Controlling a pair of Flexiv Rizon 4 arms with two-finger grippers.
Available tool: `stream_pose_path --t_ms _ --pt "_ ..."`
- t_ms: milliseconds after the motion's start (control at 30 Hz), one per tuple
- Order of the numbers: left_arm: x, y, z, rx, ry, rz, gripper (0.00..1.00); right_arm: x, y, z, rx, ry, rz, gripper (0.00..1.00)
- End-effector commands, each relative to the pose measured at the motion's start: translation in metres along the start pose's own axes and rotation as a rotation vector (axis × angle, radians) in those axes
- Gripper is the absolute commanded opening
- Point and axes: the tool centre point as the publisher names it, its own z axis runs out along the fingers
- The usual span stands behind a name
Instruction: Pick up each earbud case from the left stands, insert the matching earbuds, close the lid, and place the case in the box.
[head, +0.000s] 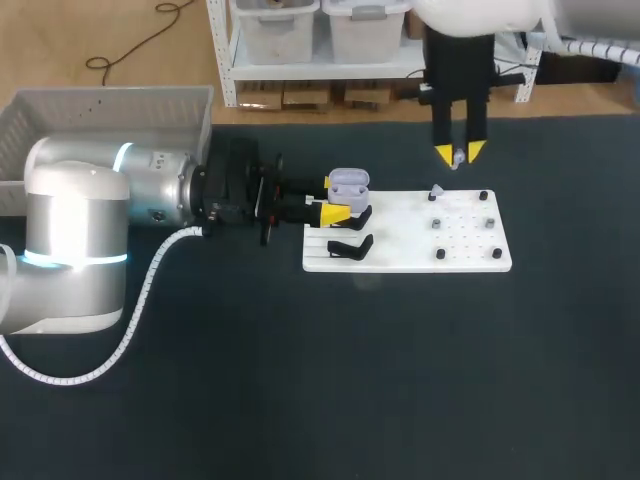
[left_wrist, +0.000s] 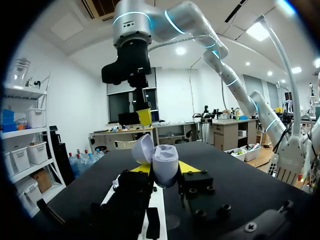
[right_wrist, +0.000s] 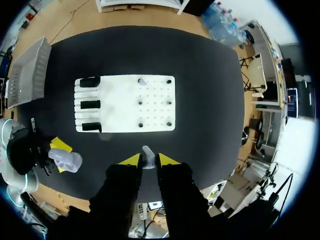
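The left hand (head: 334, 200) is clenched on the pale lilac case (head: 349, 181), one yellow tip on each side of it. It holds the case in the air over the left end of the white board (head: 410, 262), above the black stands (head: 350, 246). In the left wrist view the case (left_wrist: 165, 165) sits upright between the fingers, and its lid (left_wrist: 142, 148) is swung open to one side.

The right hand (head: 460, 154) hangs just past the far edge of the board, toward its right half, with its fingers pointing down. It is grasping a small pale earbud (head: 457, 158) between its yellow tips. In the right wrist view the earbud (right_wrist: 148, 155) is pinched between the fingers, with the board (right_wrist: 125, 112) spread out below and ahead of them. In that view the left hand and case (right_wrist: 66, 160) lie off the board's left end, on the near side.

Three black stands (right_wrist: 91, 104) line the left end of the board. Small dark pegs (head: 488, 222) dot its right half. A small pale piece (head: 436, 192) stands near the board's far edge; it is too small to tell what it is.

The grey box (head: 100, 105) sits well apart from the board, beyond its left end, at the far side of the dark desk (head: 300, 380).
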Motion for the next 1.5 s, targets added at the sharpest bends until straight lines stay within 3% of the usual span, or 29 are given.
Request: stream_pose_path --t_ms 33,767,867,933,1200,1500 --pt "0.000 -0.002 0.000 -0.006 0.000 0.002 0.00 0.019 0.006 0.001 -0.044 -0.027 0.002 0.00" --pt "0.000 -0.002 0.000 -0.006 0.000 0.002 0.00 0.024 0.013 -0.003 -0.035 -0.036 0.000 0.00" --pt "0.000 -0.002 0.000 -0.006 0.000 0.002 0.00 0.028 0.021 -0.013 0.016 -0.034 0.058 0.00" --pt "0.000 -0.002 0.000 -0.006 0.000 0.002 0.00 0.032 0.027 -0.021 -0.005 -0.001 0.077 0.00" --pt "0.000 -0.002 0.000 -0.006 0.000 0.002 0.00 0.046 0.049 -0.040 0.051 0.048 0.304 0.00" --pt "0.000 -0.002 0.000 -0.006 0.000 0.002 0.00 0.055 0.080 -0.041 0.099 0.054 0.437 0.00"
